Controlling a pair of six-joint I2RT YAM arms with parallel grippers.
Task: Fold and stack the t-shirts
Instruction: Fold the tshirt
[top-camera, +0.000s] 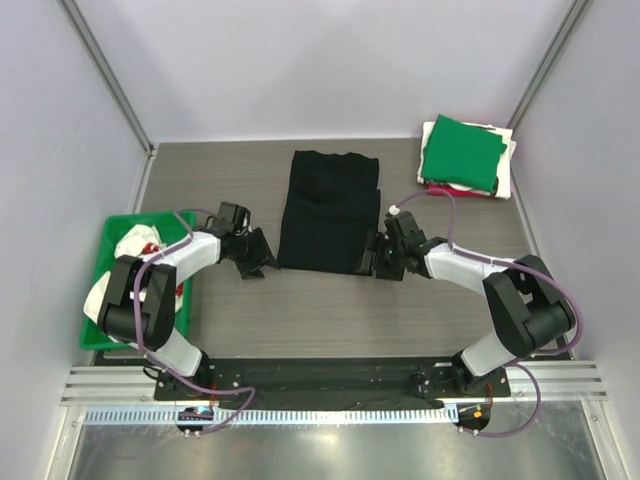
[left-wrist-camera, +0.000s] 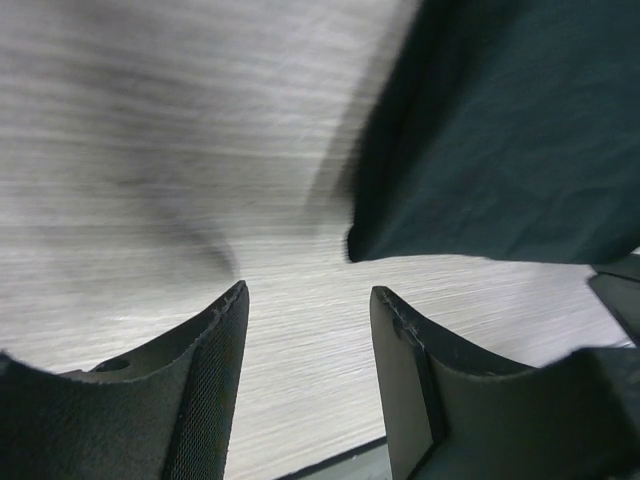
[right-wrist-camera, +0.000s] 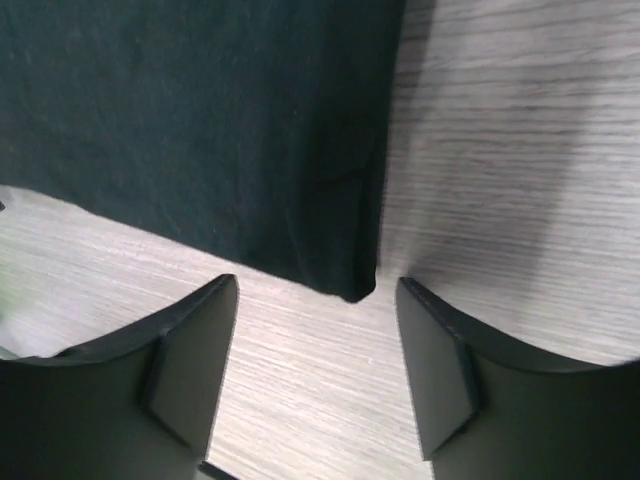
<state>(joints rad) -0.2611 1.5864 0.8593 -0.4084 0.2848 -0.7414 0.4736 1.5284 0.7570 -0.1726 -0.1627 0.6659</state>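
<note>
At the centre of the grey wood-grain worktop (top-camera: 300, 310), a large plain black cloth t-shirt (top-camera: 328, 210) lies partly folded; the left hand (top-camera: 258, 258) and the right hand (top-camera: 385, 255), both released and empty, flank its near corners. Limp and light, it probably wants pinching there.

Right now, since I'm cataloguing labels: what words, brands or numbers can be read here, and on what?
None can be read. The black t-shirt, the green t-shirt and the green tray show no print, tag or number in any view.
</note>
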